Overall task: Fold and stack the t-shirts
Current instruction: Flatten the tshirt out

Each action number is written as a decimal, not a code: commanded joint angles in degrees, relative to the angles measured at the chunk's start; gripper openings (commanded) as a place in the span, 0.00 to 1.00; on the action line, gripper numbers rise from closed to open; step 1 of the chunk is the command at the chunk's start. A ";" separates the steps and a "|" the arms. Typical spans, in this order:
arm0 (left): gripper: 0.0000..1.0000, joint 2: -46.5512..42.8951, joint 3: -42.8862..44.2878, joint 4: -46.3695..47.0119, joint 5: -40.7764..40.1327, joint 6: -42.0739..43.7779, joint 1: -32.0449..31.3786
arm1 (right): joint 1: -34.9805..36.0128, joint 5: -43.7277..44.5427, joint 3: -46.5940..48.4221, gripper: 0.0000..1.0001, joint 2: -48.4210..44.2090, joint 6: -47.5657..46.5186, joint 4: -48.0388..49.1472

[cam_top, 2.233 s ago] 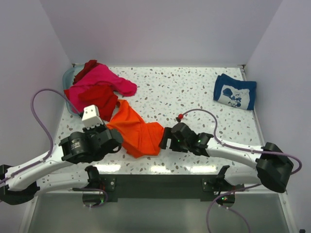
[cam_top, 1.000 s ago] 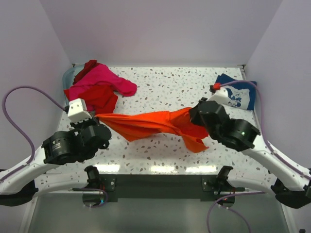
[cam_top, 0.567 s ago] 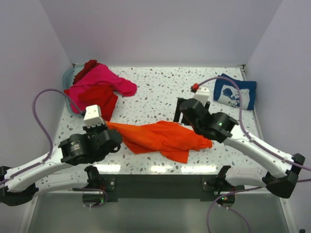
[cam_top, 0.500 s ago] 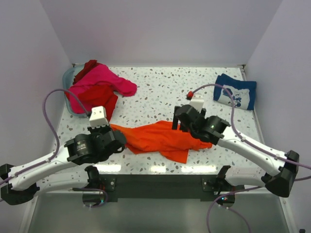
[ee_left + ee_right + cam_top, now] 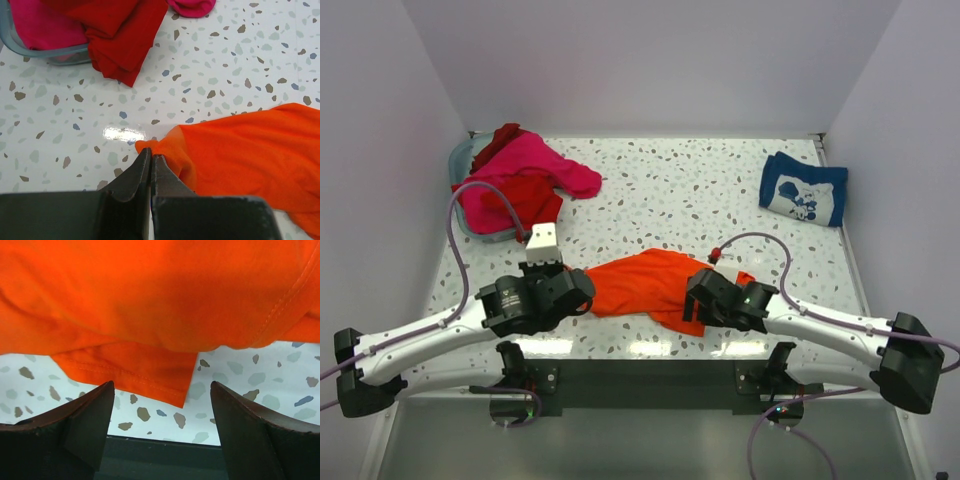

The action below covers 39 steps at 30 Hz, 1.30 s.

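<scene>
Overall light: bright, even and white, falling from above; colours read clean.
Glare: pale patches along the near edge of the table (image 5: 670, 190) in the top view; one bright spot on it in the left wrist view, just beside the tip of the orange t-shirt (image 5: 250, 150).
Shadows: soft, faint, close under the shirt.
Focus: top view sharp; right gripper (image 5: 161, 385) fingers (image 5: 85, 425) dark and blurred in the foreground, shirt stitching crisp.
Dim part: strip below the table's near edge.
</scene>
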 commanded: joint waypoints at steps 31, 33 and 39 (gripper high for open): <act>0.00 -7.96 1.05 -1.10 -3.01 4.48 1.34 | 7.65 0.36 -0.72 0.27 21.12 9.49 5.57; 0.00 -8.04 1.48 -1.88 -3.27 3.78 1.34 | 7.65 0.53 -0.46 0.14 20.60 9.66 4.87; 0.00 -10.41 1.49 -3.30 -3.80 2.63 1.34 | 7.65 3.87 2.61 0.00 13.23 10.02 -2.68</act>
